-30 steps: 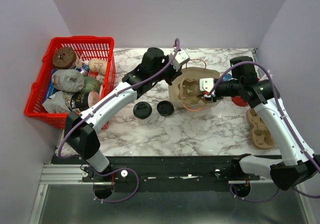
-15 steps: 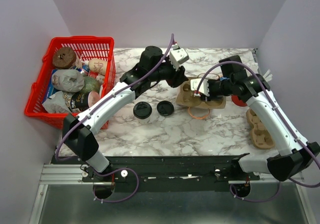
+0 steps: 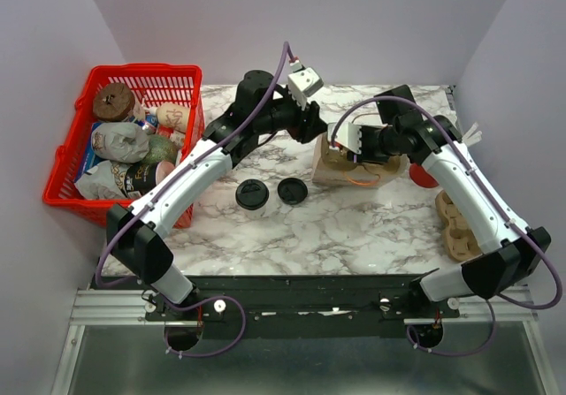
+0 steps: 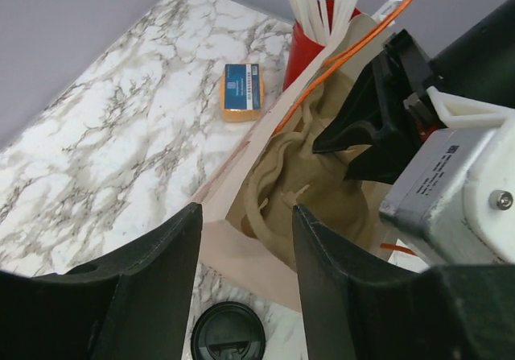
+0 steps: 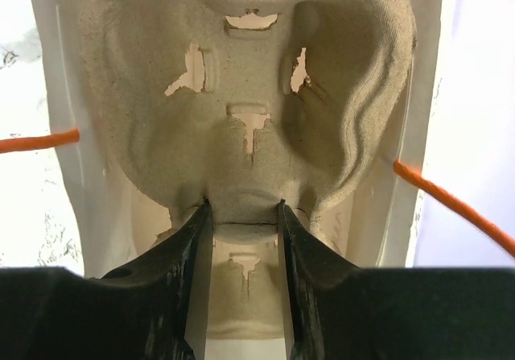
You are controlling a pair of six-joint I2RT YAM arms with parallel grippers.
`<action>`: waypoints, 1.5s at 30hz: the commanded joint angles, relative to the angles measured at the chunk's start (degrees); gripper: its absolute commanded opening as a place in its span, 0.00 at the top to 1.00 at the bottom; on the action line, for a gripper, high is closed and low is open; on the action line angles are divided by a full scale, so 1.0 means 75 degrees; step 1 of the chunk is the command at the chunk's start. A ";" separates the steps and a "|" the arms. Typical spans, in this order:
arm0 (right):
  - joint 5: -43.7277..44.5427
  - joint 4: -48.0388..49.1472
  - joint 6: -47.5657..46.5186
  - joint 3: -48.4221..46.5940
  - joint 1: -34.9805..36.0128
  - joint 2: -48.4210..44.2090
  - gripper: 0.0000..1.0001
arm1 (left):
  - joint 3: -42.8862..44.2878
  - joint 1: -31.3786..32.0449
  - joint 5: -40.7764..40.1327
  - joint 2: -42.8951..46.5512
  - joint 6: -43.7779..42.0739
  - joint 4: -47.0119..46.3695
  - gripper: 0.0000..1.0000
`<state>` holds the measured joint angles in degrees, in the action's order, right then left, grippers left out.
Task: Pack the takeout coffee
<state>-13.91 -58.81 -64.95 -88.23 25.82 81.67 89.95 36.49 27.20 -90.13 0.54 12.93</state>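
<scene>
A tan paper bag (image 3: pixel 340 176) with orange handles stands at mid-table. My right gripper (image 3: pixel 334 152) reaches into its mouth and is shut on the narrow middle of a pulp cup carrier (image 5: pixel 241 70), which sits inside the bag (image 5: pixel 56 134). My left gripper (image 3: pixel 317 132) hovers open and empty above the bag's left edge (image 4: pixel 241 255). Two round black lids (image 3: pixel 251 193) (image 3: pixel 293 190) lie left of the bag. From above I cannot tell which one tops the takeout coffee cup. One lid (image 4: pixel 228 333) shows below my left jaws.
A red basket (image 3: pixel 190 77) of wrapped food stands at far left. A red cup of straws (image 4: pixel 310 50) stands right of the bag, with an orange and blue packet (image 4: pixel 242 91) beside it. A second pulp carrier (image 3: pixel 460 227) lies at the right edge.
The bag has stayed standing upright, open side up. My right gripper moved down with the carrier. My left gripper lifted and drew back from the bag.
</scene>
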 commanded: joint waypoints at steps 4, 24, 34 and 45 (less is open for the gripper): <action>0.0905 -0.0549 0.0211 -0.0412 0.0037 0.0582 0.99 | -0.0193 -0.0271 -0.0450 0.0263 0.0432 -0.0001 0.42; 0.0988 -0.0808 0.0093 -0.0588 0.0026 -0.0014 0.99 | -0.0556 -0.0471 0.1259 -0.0147 0.0937 -0.0388 0.41; 0.1620 -0.1100 0.0339 -0.0588 0.0026 0.0022 0.99 | -0.0193 -0.0389 0.1939 -0.0616 0.0526 0.0280 0.41; 0.1738 -0.1030 0.0913 -0.1021 -0.0068 0.0337 1.00 | 0.0510 -0.0119 0.2573 -0.1084 -0.0036 0.0831 0.40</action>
<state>-3.16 -65.47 -60.93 -92.88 25.76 82.65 90.80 35.11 43.03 -96.49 2.13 16.93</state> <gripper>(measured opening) 0.402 0.602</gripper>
